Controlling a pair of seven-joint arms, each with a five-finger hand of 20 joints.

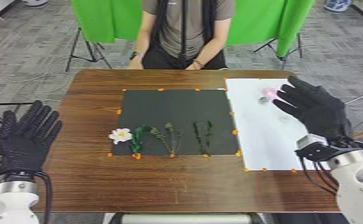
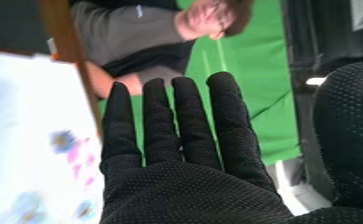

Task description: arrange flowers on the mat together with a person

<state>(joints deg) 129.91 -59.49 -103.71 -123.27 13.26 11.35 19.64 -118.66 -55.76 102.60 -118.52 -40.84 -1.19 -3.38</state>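
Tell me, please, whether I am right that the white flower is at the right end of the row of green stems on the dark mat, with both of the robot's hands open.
Not quite: the head view shows the white flower at the left end of the row of green stems on the dark mat, with the left hand and right hand both open.
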